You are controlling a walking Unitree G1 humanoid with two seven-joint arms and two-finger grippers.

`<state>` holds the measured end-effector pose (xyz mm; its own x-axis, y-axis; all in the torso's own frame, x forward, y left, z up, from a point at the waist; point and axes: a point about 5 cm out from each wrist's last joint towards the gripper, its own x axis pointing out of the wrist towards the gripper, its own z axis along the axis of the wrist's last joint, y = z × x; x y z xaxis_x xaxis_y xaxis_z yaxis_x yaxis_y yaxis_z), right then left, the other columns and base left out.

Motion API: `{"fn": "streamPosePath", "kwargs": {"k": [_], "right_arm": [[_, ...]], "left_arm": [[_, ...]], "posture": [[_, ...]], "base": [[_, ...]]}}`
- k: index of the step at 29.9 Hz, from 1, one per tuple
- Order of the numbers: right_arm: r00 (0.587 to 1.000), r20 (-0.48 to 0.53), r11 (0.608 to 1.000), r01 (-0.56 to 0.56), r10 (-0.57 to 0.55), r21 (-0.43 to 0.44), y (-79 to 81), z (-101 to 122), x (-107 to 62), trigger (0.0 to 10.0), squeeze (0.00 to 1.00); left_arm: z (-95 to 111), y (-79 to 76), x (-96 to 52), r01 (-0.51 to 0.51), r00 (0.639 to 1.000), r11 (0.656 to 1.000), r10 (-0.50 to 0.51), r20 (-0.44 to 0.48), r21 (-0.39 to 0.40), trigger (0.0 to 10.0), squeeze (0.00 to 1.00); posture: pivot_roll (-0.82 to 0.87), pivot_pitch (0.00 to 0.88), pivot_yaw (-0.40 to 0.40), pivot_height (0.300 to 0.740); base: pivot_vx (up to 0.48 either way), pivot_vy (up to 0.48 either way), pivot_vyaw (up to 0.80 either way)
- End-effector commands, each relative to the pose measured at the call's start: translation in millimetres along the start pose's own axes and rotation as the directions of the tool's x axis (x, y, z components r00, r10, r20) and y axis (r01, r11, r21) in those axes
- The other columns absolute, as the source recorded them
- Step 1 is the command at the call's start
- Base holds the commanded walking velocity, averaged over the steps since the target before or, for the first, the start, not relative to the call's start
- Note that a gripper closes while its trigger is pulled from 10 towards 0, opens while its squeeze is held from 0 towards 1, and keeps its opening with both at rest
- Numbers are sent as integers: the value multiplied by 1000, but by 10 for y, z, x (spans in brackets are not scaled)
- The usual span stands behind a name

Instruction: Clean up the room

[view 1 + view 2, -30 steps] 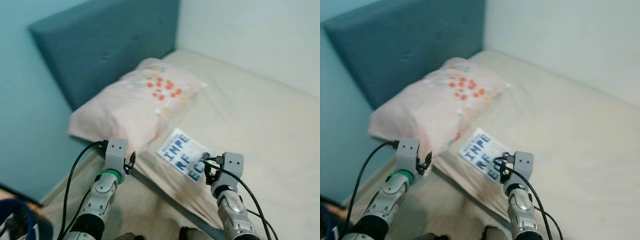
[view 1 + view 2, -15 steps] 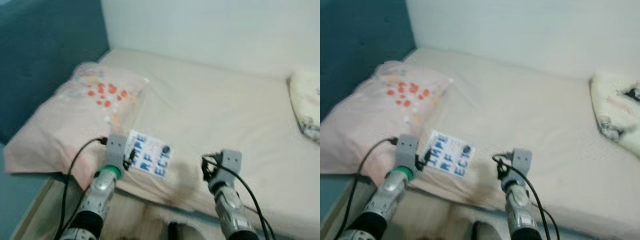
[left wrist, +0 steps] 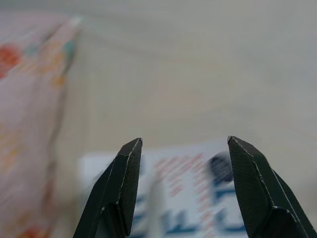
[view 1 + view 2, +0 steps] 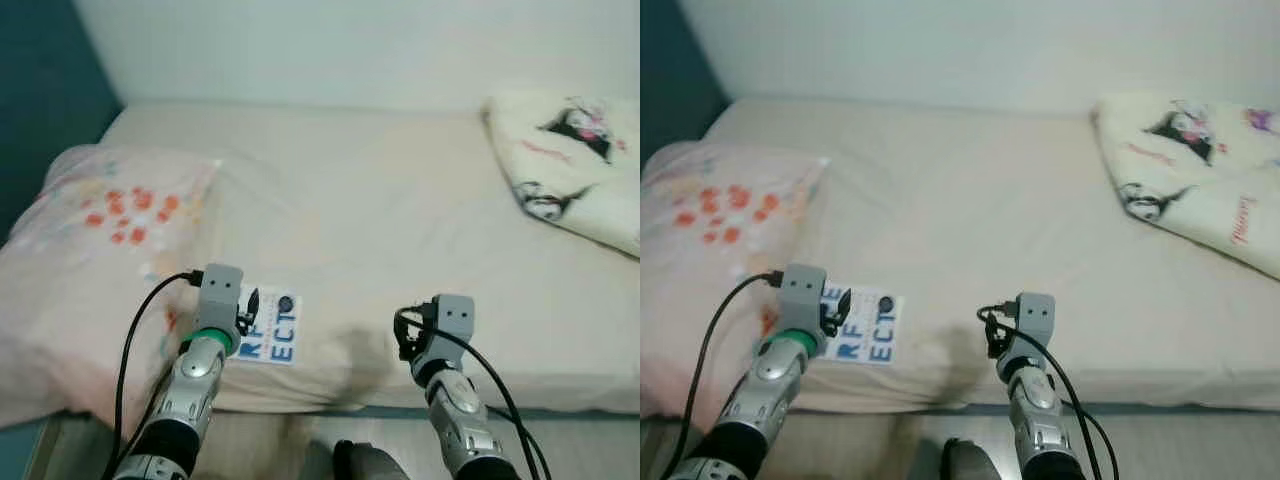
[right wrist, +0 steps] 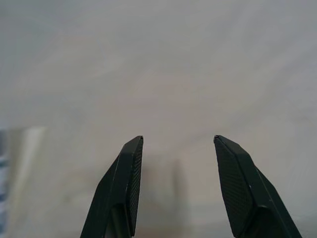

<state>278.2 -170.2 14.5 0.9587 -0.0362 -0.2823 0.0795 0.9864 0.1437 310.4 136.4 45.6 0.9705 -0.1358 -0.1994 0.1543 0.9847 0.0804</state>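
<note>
printed card (image 4: 272,328) just beyond spread left gripper (image 3: 181,148).

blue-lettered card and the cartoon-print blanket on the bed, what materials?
Card: looks like glossy paper or thin card, lying flat with crisp edges; could be a booklet. Blanket: seems soft fleece or plush, with thick rounded folds and a matte look.
</note>
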Motion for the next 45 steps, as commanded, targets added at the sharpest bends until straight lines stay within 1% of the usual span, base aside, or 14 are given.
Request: {"fn": "streamPosePath", "kwargs": {"k": [1, 2, 3, 7, 13, 16, 18, 22, 26, 28, 38, 45], "right_arm": [[1000, -12, 1000, 3, -2, 20, -4, -26, -2, 10000, 0], [1000, -12, 1000, 3, -2, 20, -4, -26, -2, 10000, 0], [999, -29, 999, -24, 25, 22, 28, -26, 20, 10000, 0], [998, -38, 998, -43, 44, 35, 66, -35, 25, 10000, 0], [999, -30, 998, -41, 42, 49, 75, -33, 19, 10000, 0], [999, -27, 998, -34, 36, 48, 70, -35, 15, 10000, 0], [999, -26, 998, -34, 35, 52, 75, -40, 8, 10000, 0], [999, -25, 998, -35, 37, 51, 82, -44, 2, 10000, 0], [999, -29, 998, -31, 32, 55, 73, -54, -5, 10000, 0], [999, -34, 998, -29, 31, 55, 67, -62, -8, 10000, 0], [996, -63, 997, -52, 56, 64, 73, -72, -5, 10000, 0], [991, -105, 996, -74, 78, 43, 66, -122, -18, 10000, 0]], "left_arm": [[-66, 24, -36, -3, 1000, 1000, 4, -16, 6, 10000, 0], [-66, 24, -36, -3, 1000, 1000, 4, -16, 6, 10000, 0], [-24, 44, -24, -8, 1000, 1000, 8, 6, -13, 10000, 0], [-1, 57, -12, -11, 1000, 1000, 11, 15, -17, 10000, 0], [-11, 67, -19, -15, 1000, 999, 15, 11, -30, 10000, 0], [-33, 54, -37, -10, 1000, 999, 11, 8, -33, 10000, 0], [-65, 10, -58, 20, 1000, 998, -20, -7, -54, 10000, 0], [-68, -37, -85, 49, 999, 998, -49, 7, -25, 10000, 0], [-93, -54, -100, 49, 999, 998, -49, 0, -29, 10000, 0], [-107, -44, -99, 34, 999, 997, -35, -13, -65, 10000, 0], [-97, -5, -94, 37, 999, 998, -38, -13, -57, 10000, 0], [-112, -7, -100, 38, 999, 998, -39, -17, -52, 10000, 0]], "posture": [[23, 78, 50, 735], [23, 78, 50, 735], [22, 77, 47, 735], [22, 77, 45, 735], [19, 83, 43, 735], [20, 86, 46, 735], [20, 90, 50, 735], [19, 93, 51, 735], [20, 95, 49, 735], [20, 95, 48, 735], [18, 99, 41, 735], [18, 101, 34, 735]], "base": [[0, 0, -800], [0, 0, -800], [0, 0, 0], [0, 0, 0], [0, 0, 0], [0, 0, 0], [0, -274, 0], [0, -480, 0], [0, -471, 0], [0, 0, 0], [0, 0, 0], [0, 0, 0]]}}
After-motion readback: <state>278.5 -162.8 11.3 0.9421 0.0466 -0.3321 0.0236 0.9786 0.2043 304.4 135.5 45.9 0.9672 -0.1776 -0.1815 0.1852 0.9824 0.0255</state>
